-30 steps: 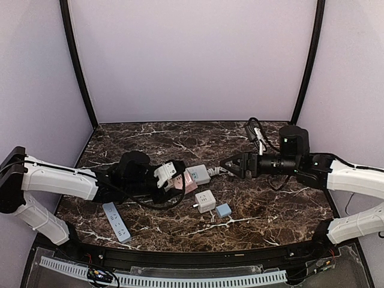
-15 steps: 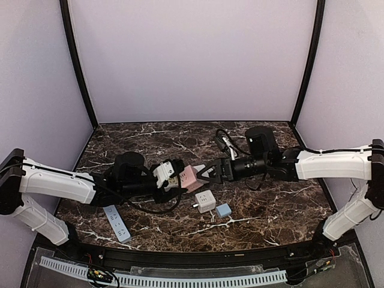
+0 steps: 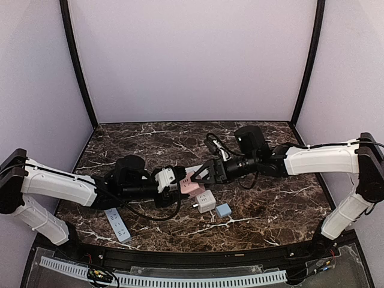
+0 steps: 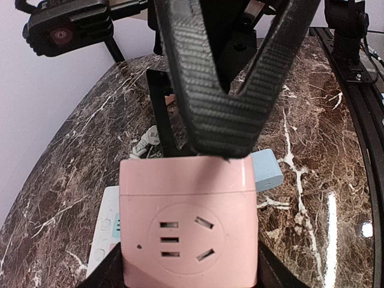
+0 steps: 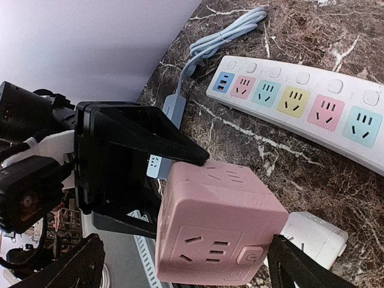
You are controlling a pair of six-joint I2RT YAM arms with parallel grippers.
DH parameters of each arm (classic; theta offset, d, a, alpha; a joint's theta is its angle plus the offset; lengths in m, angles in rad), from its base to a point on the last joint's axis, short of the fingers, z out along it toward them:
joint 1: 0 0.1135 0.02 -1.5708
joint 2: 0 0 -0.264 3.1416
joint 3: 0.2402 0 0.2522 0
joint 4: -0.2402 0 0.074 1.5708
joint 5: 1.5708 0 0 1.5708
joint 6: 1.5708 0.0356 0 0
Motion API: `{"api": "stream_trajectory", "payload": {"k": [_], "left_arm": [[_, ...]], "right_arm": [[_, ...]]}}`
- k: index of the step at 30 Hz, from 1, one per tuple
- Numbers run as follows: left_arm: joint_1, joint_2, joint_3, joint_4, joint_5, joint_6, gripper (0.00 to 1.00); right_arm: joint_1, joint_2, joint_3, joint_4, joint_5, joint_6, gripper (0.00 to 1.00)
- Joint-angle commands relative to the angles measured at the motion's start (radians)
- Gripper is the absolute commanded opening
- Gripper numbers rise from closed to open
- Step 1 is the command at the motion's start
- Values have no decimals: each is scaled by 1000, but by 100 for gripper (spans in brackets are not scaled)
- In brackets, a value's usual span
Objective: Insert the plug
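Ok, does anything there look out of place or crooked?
Nothing looks damaged or spilled. The only unusual thing is the pink socket cube, held off the table in the left pincer, with the open right pincer close beside it.

No legible text or brand on the pink socket cube (image 4: 186,198) or power strip (image 5: 303,90)

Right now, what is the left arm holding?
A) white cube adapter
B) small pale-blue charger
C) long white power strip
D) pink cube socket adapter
D: in the left wrist view the pink cube-shaped plastic socket adapter sits clamped between the left jaws, its socket face towards that camera.
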Motion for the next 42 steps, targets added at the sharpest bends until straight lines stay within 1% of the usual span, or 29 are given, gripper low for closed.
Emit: {"api": "stream_trajectory", "payload": {"k": [1, 4, 7, 9, 11, 13, 17, 21, 27, 36, 42], "left_arm": [[-8, -7, -6, 65, 14, 23, 1], [-10, 5, -4, 69, 2, 30, 1], [-16, 15, 3, 74, -20, 38, 1], [-20, 16, 0, 80, -30, 43, 1], [-22, 12, -3, 83, -34, 46, 1], [-22, 1, -5, 78, -34, 48, 1], [-24, -28, -18, 72, -35, 49, 1], [-26, -36, -25, 75, -32, 48, 1], [-34, -25, -26, 99, -49, 53, 1], [-37, -13, -33, 141, -54, 59, 1], [-36, 5, -30, 159, -60, 60, 1]], "right_arm": [[9, 40, 23, -32, -37, 13, 92], [9, 55, 30, -37, -47, 22, 87], [9, 66, 40, -49, -45, 27, 87], [9, 70, 43, -57, -40, 27, 90], [9, 69, 44, -58, -36, 26, 98], [9, 66, 44, -58, -30, 23, 99], [7, 58, 42, -87, -16, 21, 99], [7, 63, 50, -83, -39, 28, 99], [9, 73, 48, -65, -93, 59, 99], [10, 77, 43, -16, -119, 84, 99], [15, 74, 41, 8, -145, 99, 95]]}}
